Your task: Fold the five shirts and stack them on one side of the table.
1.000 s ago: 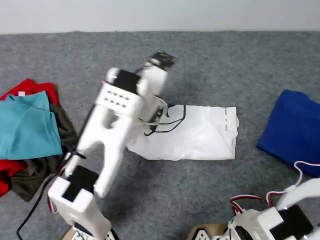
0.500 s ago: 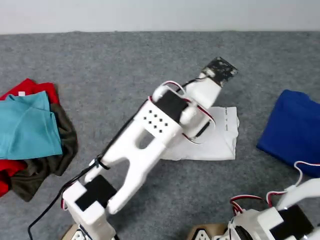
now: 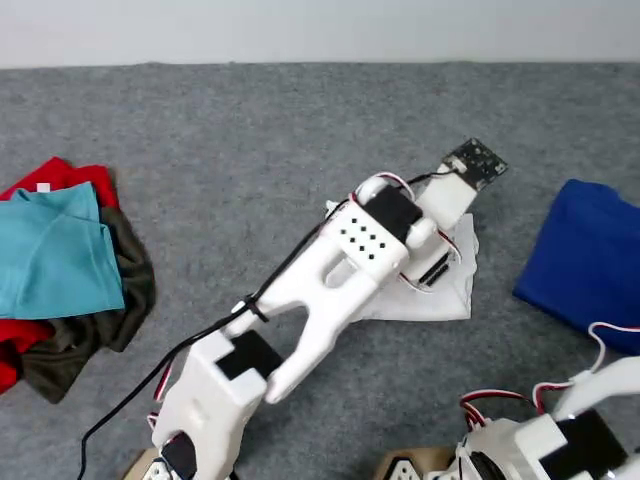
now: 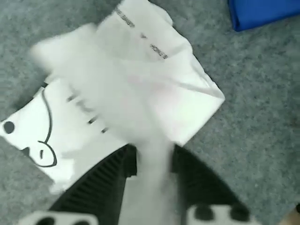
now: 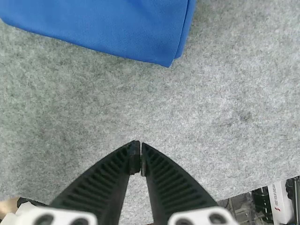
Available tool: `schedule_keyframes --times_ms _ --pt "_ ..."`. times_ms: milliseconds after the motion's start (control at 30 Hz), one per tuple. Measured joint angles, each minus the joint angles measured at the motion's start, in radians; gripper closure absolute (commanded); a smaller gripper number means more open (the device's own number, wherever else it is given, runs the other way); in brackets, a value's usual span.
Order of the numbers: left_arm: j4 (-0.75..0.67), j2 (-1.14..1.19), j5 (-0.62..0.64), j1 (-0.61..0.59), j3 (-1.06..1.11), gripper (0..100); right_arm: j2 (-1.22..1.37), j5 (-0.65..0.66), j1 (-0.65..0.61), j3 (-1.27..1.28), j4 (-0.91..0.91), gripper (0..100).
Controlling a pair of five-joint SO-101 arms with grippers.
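- Blue shirt (image 3: 585, 260): folded, at the right of the table (image 3: 250, 130); judged done.
- White shirt (image 4: 140, 79): mid-table, part-folded, a fold being let go by the left gripper (image 4: 150, 154).
- Teal shirt (image 3: 55, 250), red shirt (image 3: 60, 178), dark shirt (image 3: 110, 320): heaped at the left, unfolded, to do.
- Right gripper (image 5: 140, 157): closed, empty, near the blue shirt.

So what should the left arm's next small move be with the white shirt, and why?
Probably lower the left gripper and finish releasing: it is already letting go of white shirt fabric lifted above the shirt's end nearest the blue shirt, so the fold seems ready to lay flat.
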Motion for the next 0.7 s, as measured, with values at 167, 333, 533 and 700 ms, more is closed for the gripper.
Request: schedule_keyframes --times_ms 167,333,533,700 --pt "0.075 0.029 0.0 -0.034 -0.132 78 0.0 0.0 0.0 0.0 0.0 99.0" --pt "0.155 0.029 0.0 -0.121 -0.226 89 0.0 0.0 0.0 0.0 0.0 99.0" --pt "0.16 0.029 -0.098 -0.186 -0.12 99 0.0 0.0 0.0 0.0 0.0 99.0" --pt "0.16 0.031 -0.124 -0.183 0.092 99 0.0 0.0 0.0 0.0 0.0 99.0"
